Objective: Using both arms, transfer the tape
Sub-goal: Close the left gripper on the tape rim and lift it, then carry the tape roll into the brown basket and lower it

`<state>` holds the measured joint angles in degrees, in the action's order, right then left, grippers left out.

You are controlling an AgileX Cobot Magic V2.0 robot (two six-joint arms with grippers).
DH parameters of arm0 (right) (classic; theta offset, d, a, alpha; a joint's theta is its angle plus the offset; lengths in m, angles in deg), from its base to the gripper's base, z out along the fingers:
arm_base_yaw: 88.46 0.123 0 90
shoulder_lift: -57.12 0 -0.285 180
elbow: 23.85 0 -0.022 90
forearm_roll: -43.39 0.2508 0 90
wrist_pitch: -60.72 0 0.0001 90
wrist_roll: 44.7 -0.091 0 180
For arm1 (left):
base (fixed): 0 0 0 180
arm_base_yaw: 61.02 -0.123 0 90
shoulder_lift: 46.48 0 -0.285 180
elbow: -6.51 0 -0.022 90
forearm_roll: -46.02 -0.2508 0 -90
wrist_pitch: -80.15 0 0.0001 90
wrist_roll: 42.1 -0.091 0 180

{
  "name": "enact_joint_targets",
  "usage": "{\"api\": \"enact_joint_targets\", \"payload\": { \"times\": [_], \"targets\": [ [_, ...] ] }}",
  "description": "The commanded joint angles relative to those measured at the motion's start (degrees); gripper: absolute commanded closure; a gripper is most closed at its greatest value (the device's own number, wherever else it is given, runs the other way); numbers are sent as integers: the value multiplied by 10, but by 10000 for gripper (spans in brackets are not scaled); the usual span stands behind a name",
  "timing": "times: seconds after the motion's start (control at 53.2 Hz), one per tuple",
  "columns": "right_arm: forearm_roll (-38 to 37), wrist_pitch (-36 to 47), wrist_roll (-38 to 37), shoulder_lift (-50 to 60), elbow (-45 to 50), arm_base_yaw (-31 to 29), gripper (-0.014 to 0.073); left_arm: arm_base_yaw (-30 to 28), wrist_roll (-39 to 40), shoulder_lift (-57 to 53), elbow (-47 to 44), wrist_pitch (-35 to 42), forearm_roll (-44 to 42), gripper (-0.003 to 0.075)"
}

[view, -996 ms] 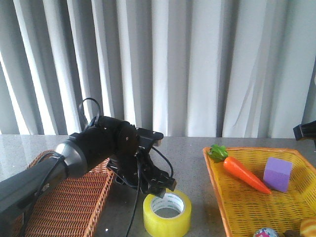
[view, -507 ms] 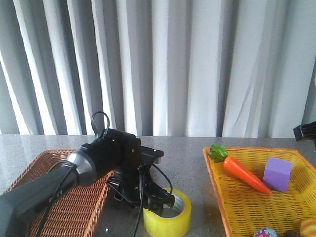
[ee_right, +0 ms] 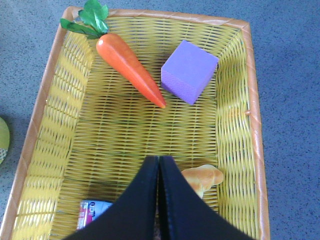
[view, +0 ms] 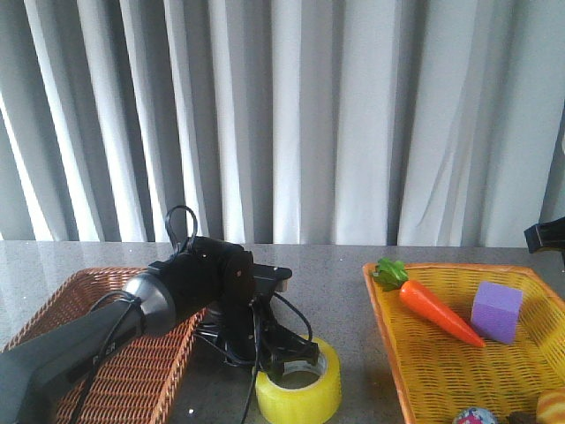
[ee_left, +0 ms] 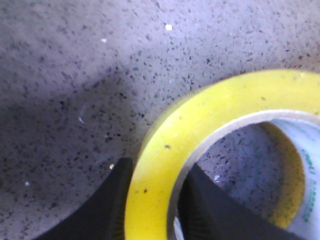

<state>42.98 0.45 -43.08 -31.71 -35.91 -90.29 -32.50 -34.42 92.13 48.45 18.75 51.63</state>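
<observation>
The tape (view: 298, 389) is a yellow roll lying flat on the grey table between the two baskets. My left gripper (view: 287, 358) is down on its near-left rim. In the left wrist view the black fingers (ee_left: 112, 200) straddle the tape's wall (ee_left: 200, 115), one outside and one inside the core, both touching it; the left gripper (ee_left: 156, 167) is shut on the wall. The roll rests on the table. My right gripper (ee_right: 158, 159) is shut and empty, hovering over the yellow basket (ee_right: 45, 115). Only a bit of the right arm (view: 547, 237) shows at the front view's right edge.
The yellow basket (view: 380, 300) on the right holds a carrot (view: 437, 309), a purple cube (view: 497, 311), a bread piece (ee_right: 202, 179) and a small can (ee_right: 92, 212). A brown wicker basket (view: 106, 353) sits at the left, under the left arm. Grey curtains hang behind.
My left arm has lowered and shifted slightly right, bringing its fingers down over the tape's rim. The tape has barely moved. The right arm has not moved.
</observation>
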Motion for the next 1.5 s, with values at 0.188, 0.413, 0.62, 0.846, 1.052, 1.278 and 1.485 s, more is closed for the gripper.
{"api": "enact_joint_targets", "payload": {
  "times": [0.188, 0.413, 0.62, 0.846, 1.052, 1.278, 1.485],
  "targets": [
    [-3, 29, 0, 19, -14, -4, 601, 1, -15, -62, 74, 28, 2, 726],
    [-3, 29, 1, 19, -14, -4, 602, 1, -18, -106, 165, -27, -106, 723],
    [-3, 29, 1, 19, -14, -4, 601, -48, -7, -170, 171, -33, -130, 720],
    [-3, 29, 1, 19, -14, -4, 601, -157, -7, -221, 153, -52, -71, 718],
    [-3, 29, 1, 19, -14, -4, 601, -247, -28, -260, 36, -12, -15, 716],
    [-3, 28, 1, 19, -14, -4, 602, -267, -88, -246, -103, 39, 15, 713],
    [-3, 25, 1, 19, -14, -4, 602, -267, -86, -198, -145, 22, 6, 709]
  ]
}}
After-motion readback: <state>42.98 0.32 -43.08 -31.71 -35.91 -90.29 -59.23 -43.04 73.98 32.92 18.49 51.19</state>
